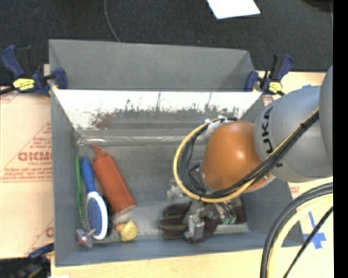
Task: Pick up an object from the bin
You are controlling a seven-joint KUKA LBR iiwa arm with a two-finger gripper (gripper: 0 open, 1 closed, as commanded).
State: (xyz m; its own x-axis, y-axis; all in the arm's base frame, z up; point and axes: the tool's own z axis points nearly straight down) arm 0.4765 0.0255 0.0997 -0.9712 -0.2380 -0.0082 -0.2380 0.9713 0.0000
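Bin (151,68): grey metal, its floor holding a few loose things in two groups, left and front right.

Arm (296,138): grey, entering from the right and bent down into the bin's right half. An orange cover (232,155) sits at the wrist, with yellow and black cables (182,155) looped on the cover's left.

Gripper (194,225): low at the front right of the floor, pointing down, just beside or touching the dark thing. How far it is open cannot be told, nor whether it holds anything.

Bottle (112,181): orange-red, lying aslant, left of centre.

Brush (95,213): blue and white, lying left of the bottle with its head toward the front.

Dark thing (173,220): brown-black and lumpy, on the front right floor, at the gripper's left side.

Green stick (79,190): along the left wall, beside the brush.

Yellow lump (127,230): small, at the front, just below the bottle's base.
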